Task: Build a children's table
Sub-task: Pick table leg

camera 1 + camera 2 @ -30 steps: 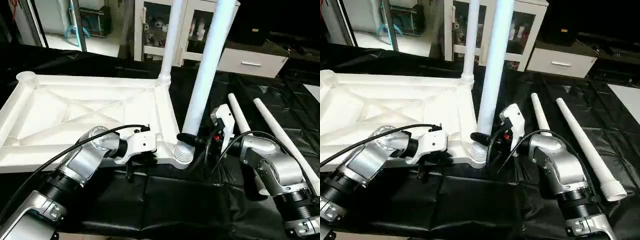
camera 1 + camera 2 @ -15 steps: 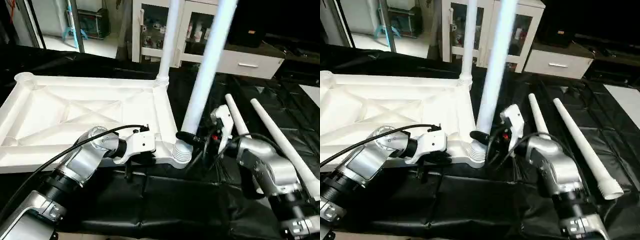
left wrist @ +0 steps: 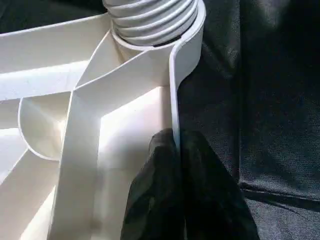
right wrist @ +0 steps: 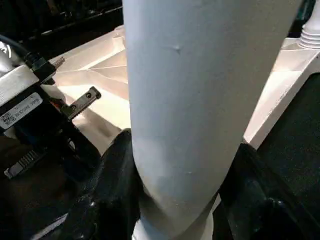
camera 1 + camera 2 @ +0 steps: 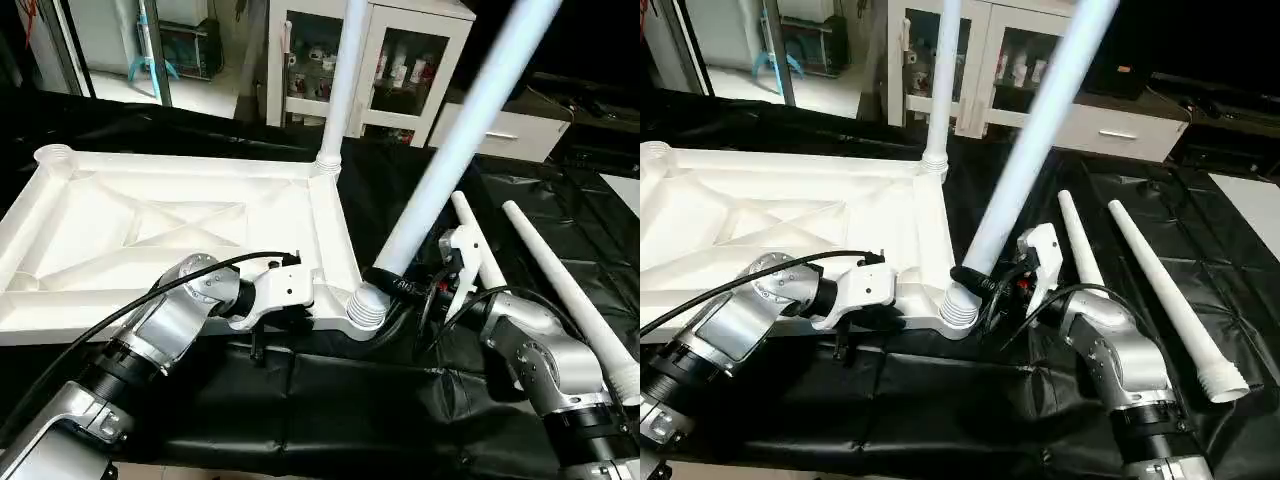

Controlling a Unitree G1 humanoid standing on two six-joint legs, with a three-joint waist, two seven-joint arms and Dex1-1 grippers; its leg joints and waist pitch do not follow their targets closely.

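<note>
At the near right corner of the upturned table top (image 5: 150,230), on the black sheet (image 5: 330,400): a leg (image 5: 455,130) sits in the corner socket (image 5: 362,308), leaning hard toward 1 o'clock, not upright. Right gripper (image 5: 385,283) is clamped round its base, fingers (image 4: 112,180) on either side of the tube, low by the thread, probably so it can twist and steer the leg into the socket. The lean suggests the thread is not yet seated true.

Left gripper (image 3: 177,170) is closed on the top's near rim, one finger each side of the wall, just beside that socket; a brace against the twisting, I judge.

Far right corner, 12 o'clock: one leg (image 5: 340,80) stands upright, fitted.

At 3 o'clock, two spare legs (image 5: 560,290) lie on the sheet. Far left socket (image 5: 52,155) empty.
</note>
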